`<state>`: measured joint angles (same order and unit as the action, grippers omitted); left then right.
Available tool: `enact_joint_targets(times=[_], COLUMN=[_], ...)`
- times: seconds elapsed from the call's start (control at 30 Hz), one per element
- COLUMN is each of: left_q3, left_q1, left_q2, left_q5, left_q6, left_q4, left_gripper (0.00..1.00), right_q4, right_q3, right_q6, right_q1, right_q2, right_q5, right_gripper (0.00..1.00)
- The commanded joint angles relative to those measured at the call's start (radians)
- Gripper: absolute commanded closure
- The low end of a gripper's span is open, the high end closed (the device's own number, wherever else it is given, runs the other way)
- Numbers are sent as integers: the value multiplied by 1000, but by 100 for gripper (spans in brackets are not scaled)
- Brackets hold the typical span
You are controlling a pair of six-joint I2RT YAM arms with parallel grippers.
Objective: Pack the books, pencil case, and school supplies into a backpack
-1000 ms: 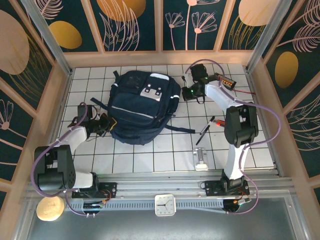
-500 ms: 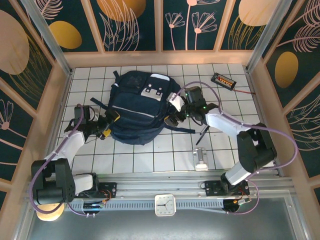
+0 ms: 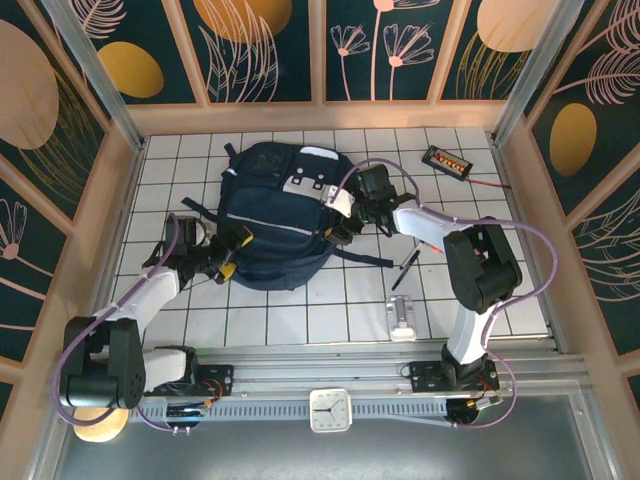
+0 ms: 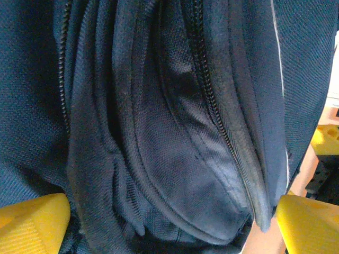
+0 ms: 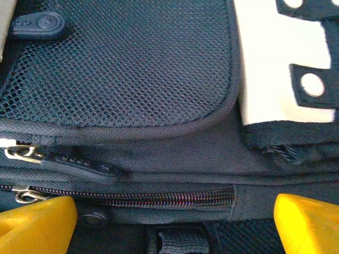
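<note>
Swung in from the far corner, the right pincer (image 3: 342,215) now meets the backpack (image 3: 275,215); the left pincer (image 3: 225,255) sits opposite. Both gape wide, zippered fabric between their yellow fingertips (image 5: 34,222).

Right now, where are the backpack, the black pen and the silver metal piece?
backpack (image 3: 270,240): top external view, navy front panel.
black pen (image 3: 406,270): top external view, middle of its shaft.
silver metal piece (image 3: 402,318): top external view, its centre.
</note>
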<state>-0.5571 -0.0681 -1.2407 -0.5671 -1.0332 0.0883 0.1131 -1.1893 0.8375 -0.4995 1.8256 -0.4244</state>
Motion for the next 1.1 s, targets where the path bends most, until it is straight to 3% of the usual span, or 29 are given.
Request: enact_joint_targets(times=[0.0, 0.13, 0.5, 1.07], left_q3=[10, -18, -83, -55], left_q1=[-12, -12, -12, -12], left_q2=[-36, -69, -157, -160], left_q5=[-17, 13, 51, 39], left_q6=[-74, -33, 37, 33], left_q4=[-63, -37, -12, -30], left_gripper=[1, 1, 1, 1], right_q4=[60, 161, 235, 262], right_q3=[-55, -63, 27, -70], right_q6=[32, 41, -18, -25], right_q1=[-19, -27, -6, -42], right_q2=[40, 49, -44, 98], right_q5=[-67, -95, -163, -152], right_gripper=[6, 9, 10, 22])
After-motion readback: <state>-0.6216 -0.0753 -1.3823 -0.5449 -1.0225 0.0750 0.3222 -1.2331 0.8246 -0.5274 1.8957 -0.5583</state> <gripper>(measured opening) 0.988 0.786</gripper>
